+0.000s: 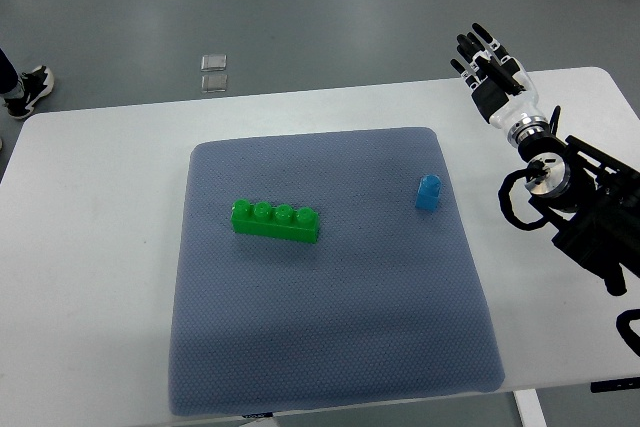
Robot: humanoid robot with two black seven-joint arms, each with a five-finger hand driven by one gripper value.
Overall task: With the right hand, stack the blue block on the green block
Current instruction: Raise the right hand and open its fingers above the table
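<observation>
Top view: one steep look down on a white tabletop (pixel 100 147) carrying a grey-blue mat (pixel 330 347).
Right arm: comes in from the right edge, its black linkage and cabling over the tabletop's right side, the forearm angled up and to the left toward the far edge.
Right robot hand (pixel 490 67): held over the far right corner of the tabletop, off the mat, fingers (pixel 478 39) extended and slightly fanned, pointing away from the robot; it is open and grips nothing.
Blue block (pixel 429 193): small, standing upright on the right part of the mat, near its right edge, well apart from the robot hand.
Green block (pixel 276 220): long brick with four studs on top, lying flat near the mat's middle, left of the blue block and clear of it.
Stack: not yet made; both blocks rest separately on the mat.
Floor: grey, with two small clear squares (pixel 214 72) beyond the tabletop.
Person: a shoe (pixel 28 90) shows at the left edge.
</observation>
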